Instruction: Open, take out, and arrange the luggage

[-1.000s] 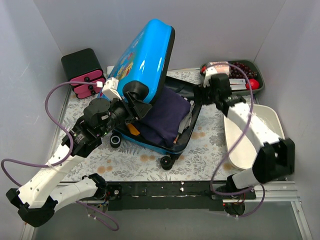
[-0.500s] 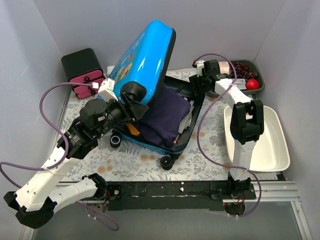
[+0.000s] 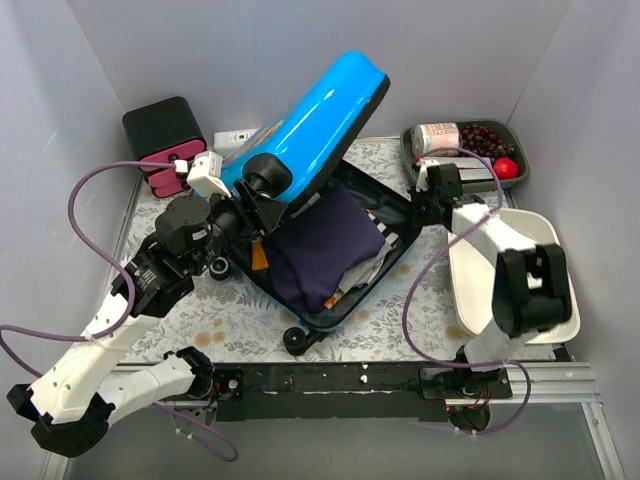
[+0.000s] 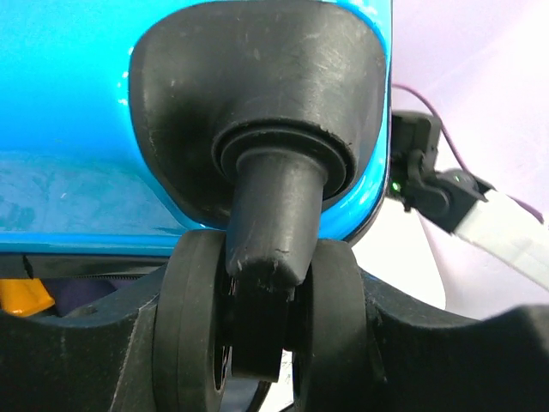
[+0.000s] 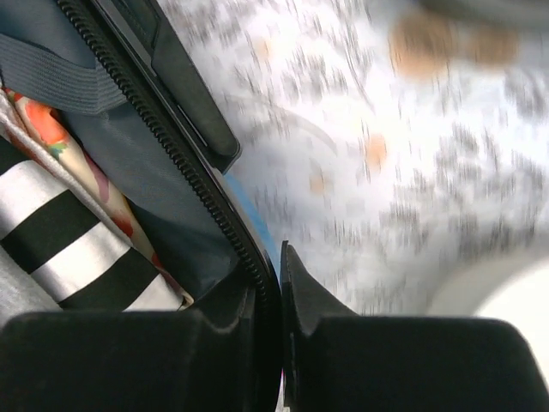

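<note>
The bright-blue luggage (image 3: 322,118) lies open on the floral mat, its lid tilted up toward the back. The lower shell (image 3: 392,250) holds a folded purple garment (image 3: 322,243) and striped cloth (image 5: 69,245). My left gripper (image 3: 255,192) is shut on the black twin wheel (image 4: 257,326) at the lid's corner, a finger on each side of it. At the right edge of the lower shell, my right gripper (image 3: 421,205) is shut on the zipper rim (image 5: 206,193), one finger inside the grey lining and one outside; in the right wrist view the gripper (image 5: 276,287) shows no gap.
A black box with pink drawers (image 3: 165,140) stands at the back left. A dark tray (image 3: 520,160) with a can, grapes and a red fruit sits at the back right. A white tub (image 3: 550,250) lies along the right side. Grey walls enclose the mat.
The lid has swung higher and the luggage has turned and slid toward the front left. My right gripper came down to the shell's right rim and shut on it.
</note>
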You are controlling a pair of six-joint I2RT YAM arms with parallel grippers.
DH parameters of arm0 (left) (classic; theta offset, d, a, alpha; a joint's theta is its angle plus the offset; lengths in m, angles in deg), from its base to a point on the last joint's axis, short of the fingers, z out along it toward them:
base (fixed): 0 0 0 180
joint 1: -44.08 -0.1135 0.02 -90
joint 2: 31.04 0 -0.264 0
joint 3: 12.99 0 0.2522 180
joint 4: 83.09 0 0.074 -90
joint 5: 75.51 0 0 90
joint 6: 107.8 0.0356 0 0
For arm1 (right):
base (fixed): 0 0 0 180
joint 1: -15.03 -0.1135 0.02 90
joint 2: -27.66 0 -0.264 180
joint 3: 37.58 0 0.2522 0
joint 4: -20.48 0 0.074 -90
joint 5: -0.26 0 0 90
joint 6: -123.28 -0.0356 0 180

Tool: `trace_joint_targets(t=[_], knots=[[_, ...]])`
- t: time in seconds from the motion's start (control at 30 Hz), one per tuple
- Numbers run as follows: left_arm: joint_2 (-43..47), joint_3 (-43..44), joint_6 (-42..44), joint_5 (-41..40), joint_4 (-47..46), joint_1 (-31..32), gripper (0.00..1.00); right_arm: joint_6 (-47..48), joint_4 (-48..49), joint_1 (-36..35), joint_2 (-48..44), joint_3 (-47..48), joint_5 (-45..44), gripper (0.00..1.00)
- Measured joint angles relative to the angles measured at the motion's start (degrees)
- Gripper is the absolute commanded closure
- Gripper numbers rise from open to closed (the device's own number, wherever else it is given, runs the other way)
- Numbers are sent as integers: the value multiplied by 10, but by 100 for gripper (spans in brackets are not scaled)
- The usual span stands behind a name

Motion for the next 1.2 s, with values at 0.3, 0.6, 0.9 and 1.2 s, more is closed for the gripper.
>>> trace_joint_targets(t=[0.3,0.6,0.9,1.2], knots=[[-58,41,21,25,-58,-11,100,-106,-32,6,-271,-241,-65,99],[-141,47,-30,220,-241,-195,100,-172,-137,13,-504,-359,-74,99],[-241,36,-17,371,-448,-282,100,-247,-261,17,-703,-411,-66,99],[-376,70,-17,430,-598,-346,100,-264,-302,23,-764,-422,-53,99]])
